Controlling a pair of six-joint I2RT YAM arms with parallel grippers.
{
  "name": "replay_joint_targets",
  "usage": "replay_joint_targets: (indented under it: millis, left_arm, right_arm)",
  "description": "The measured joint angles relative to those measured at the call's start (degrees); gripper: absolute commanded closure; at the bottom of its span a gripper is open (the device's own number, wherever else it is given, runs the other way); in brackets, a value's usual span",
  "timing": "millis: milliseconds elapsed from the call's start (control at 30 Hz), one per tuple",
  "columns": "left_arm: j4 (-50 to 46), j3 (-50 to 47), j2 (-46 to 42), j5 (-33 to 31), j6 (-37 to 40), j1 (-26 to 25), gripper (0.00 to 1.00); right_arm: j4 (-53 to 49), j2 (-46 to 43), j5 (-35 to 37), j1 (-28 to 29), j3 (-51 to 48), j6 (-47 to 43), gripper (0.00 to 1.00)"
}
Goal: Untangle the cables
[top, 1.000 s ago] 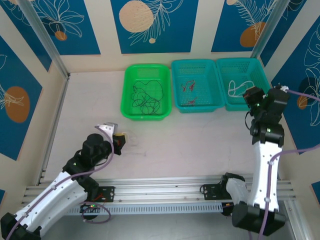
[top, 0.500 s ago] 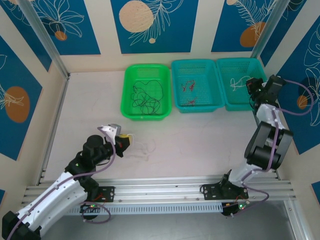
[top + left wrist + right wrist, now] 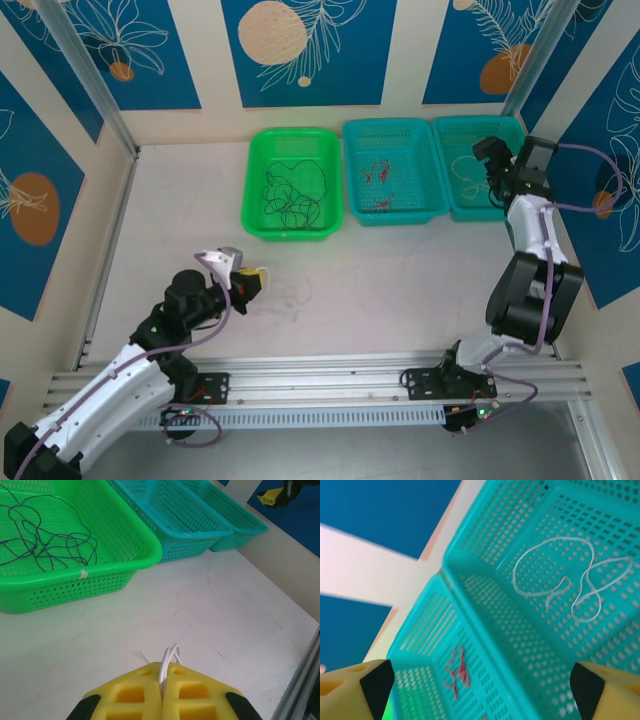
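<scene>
White cable dropped; one white strand is left to sort.
Left claw (image 3: 162, 682), lower left, is clamped on a white strand (image 3: 170, 659) over the table (image 3: 400, 270). Black cable (image 3: 290, 190) lies in the green basket (image 3: 250, 195), red cable (image 3: 378, 176) in the middle basket (image 3: 412, 160), and white cable (image 3: 563, 581) in the right basket (image 3: 456, 203). Over it at upper right is the right claw (image 3: 488, 168), fingers wide apart; a second ago they were together, lower in frame. Next, probably, carry the strand across to that basket.
</scene>
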Motion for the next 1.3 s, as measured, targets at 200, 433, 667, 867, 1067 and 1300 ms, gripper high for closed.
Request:
replay_joint_targets:
  millis: [200, 433, 667, 867, 1067, 1300]
  left_arm:
    - [1.6, 1.7, 1.3, 0.9, -1.7, 0.0, 1.00]
    - [4.4, 3.2, 3.1, 1.9, -2.9, 0.0, 1.00]
    - [4.4, 6.4, 4.8, 2.8, -2.9, 0.0, 1.00]
    - [3.8, 11.5, 9.9, 7.9, -2.6, 0.0, 1.00]
    - [2.5, 12.7, 10.8, 11.5, -2.3, 0.0, 1.00]
    - [2.5, 13.0, 11.4, 13.7, -2.3, 0.0, 1.00]
  right_arm:
    - [1.2, -18.3, -4.5, 5.0, -13.6, -1.0, 0.12]
    - [-2.7, -43.8, -9.0, 25.9, -27.4, -8.3, 0.15]
    - [-5.3, -59.0, -9.0, 49.7, -37.7, -15.8, 0.24]
    - [4.3, -49.7, -4.9, 70.7, -44.0, -27.2, 0.24]
    - [18.7, -33.0, -1.4, 74.7, -43.7, -37.7, 0.28]
    - [31.6, -17.0, -1.7, 74.8, -37.3, -42.0, 0.71]
